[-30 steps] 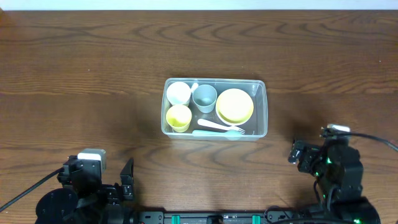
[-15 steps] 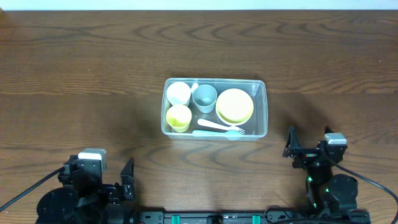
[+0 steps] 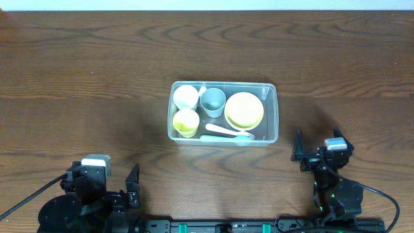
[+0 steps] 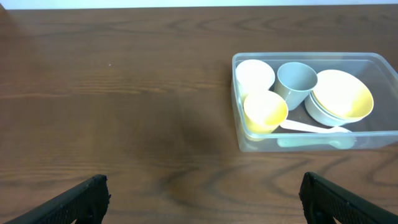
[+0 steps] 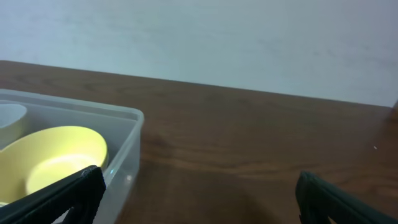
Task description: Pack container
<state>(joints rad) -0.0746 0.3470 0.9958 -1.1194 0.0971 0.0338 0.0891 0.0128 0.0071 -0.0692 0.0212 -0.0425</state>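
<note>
The clear container (image 3: 272,90) sits on the counter (image 3: 97,77) with a gray cup (image 3: 213,101) and a yellow bowl (image 3: 244,110) inside. The left hand (image 4: 202,190) and right hand (image 5: 199,186) are wide open, holding nothing.

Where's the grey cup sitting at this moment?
Overhead view: the grey cup stands inside the clear container, along its far wall, between the white cup on the left and the yellow bowl on the right.
</note>
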